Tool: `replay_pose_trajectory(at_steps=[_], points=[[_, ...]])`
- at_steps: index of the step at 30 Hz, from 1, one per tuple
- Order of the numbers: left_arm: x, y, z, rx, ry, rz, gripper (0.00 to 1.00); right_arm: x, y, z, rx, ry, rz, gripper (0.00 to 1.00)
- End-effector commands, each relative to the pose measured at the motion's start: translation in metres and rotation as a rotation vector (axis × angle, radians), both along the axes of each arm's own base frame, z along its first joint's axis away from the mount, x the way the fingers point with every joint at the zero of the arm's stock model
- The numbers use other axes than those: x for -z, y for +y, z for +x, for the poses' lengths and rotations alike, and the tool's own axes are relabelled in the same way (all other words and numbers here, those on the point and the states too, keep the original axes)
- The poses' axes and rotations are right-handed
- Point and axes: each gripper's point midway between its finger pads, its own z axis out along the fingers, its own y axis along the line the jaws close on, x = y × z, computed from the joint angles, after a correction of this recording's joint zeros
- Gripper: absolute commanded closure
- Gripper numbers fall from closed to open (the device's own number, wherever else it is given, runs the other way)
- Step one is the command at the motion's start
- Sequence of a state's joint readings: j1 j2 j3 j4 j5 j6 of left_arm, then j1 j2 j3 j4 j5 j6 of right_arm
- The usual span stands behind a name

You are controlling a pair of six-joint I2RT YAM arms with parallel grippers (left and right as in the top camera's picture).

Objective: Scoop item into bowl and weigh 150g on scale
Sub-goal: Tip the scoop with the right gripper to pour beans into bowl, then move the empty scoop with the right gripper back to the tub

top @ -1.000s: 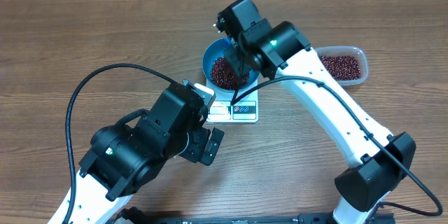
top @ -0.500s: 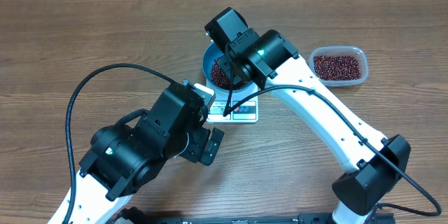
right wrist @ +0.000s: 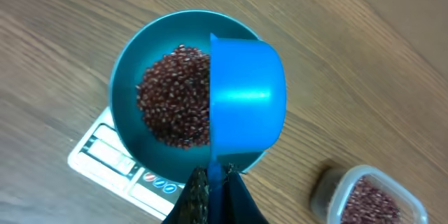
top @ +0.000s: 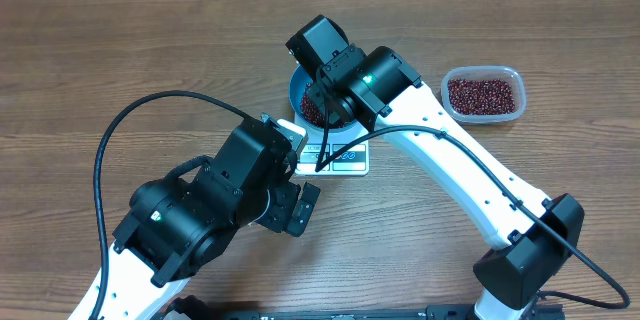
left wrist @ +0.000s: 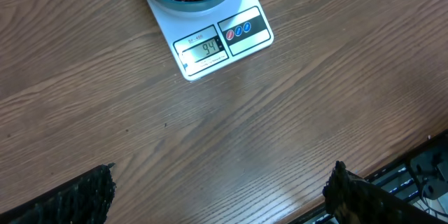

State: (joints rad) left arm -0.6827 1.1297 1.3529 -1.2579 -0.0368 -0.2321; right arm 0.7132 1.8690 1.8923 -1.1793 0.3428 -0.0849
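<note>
1. Right tool (right wrist: 213, 185): the jaws are pinched tight on the thin handle of a blue scoop (right wrist: 246, 101). The scoop's cup lies straight ahead of the fingertips, with its smooth outer shell turned toward the wrist camera.
2. Beneath the cup, ahead of this tool, sits the bowl (right wrist: 124, 77), which is round, deep and bright blue. The cup covers the bowl's right-hand part.
3. The beans (right wrist: 168, 101) are tiny, oval and dark red-brown. They form a loose maroon heap inside the bowl, left of the scoop.
4. The scale (right wrist: 98, 155) is flat, white and rectangular, and it carries the bowl. Its panel edge juts out on the tool's left.
5. To the right of this tool, apart from the scale, a clear tub (right wrist: 364, 196) holds more beans.
6. Left tool (left wrist: 220, 182): the jaws are spread fully wide and grasp nothing, above the bare wooden desk (left wrist: 315, 112). The scale and bowl lie well ahead of its fingertips.
7. View differences:
   - Only the left wrist view clearly shows the scale's display, which reads 94, with three small round buttons beside it.
   - Only the right wrist view shows the grip on the handle.
   - The overhead view shows both arms and the whole tub, but the right arm hides much of the bowl.
</note>
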Motion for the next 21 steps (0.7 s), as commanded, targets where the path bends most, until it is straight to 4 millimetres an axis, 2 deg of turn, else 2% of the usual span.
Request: replay_pose_trajectory(at_steps=[1,5,7,8,10,11,13,16,18,21], points=[[-0.005,-0.001,0.0,0.014,-0.016,-0.007,0.0,-0.041,-0.004,0.001,-0.003,-0.038,0.142,0.96],[-0.006,-0.001,0.0,0.014,-0.017,-0.007,0.01,-0.088,-0.044,0.011,0.059,-0.118,0.269,0.96],[-0.006,-0.001,0.0,0.014,-0.017,-0.007,0.0,-0.111,-0.078,0.018,0.122,-0.174,0.304,0.96],[-0.006,-0.001,0.0,0.014,-0.017,-0.007,0.0,-0.123,-0.106,0.022,0.169,-0.209,0.305,0.96],[-0.005,-0.001,0.0,0.014,-0.016,-0.007,0.0,-0.133,-0.143,0.026,0.25,-0.246,0.299,0.96],[-0.006,-0.001,0.001,0.014,-0.017,-0.007,0.01,-0.136,-0.171,0.029,0.315,-0.259,0.293,0.96],[-0.006,-0.001,0.0,0.014,-0.017,-0.007,0.0,-0.133,-0.212,0.031,0.4,-0.256,0.263,0.96],[-0.006,-0.001,0.001,0.014,-0.017,-0.007,0.0,-0.121,-0.252,0.032,0.476,-0.234,0.216,0.96],[-0.006,-0.001,0.0,0.014,-0.017,-0.007,0.0,-0.115,-0.261,0.032,0.497,-0.22,0.212,0.96],[-0.006,-0.001,0.0,0.014,-0.017,-0.007,0.0,-0.103,-0.264,0.028,0.495,-0.181,0.189,0.96]])
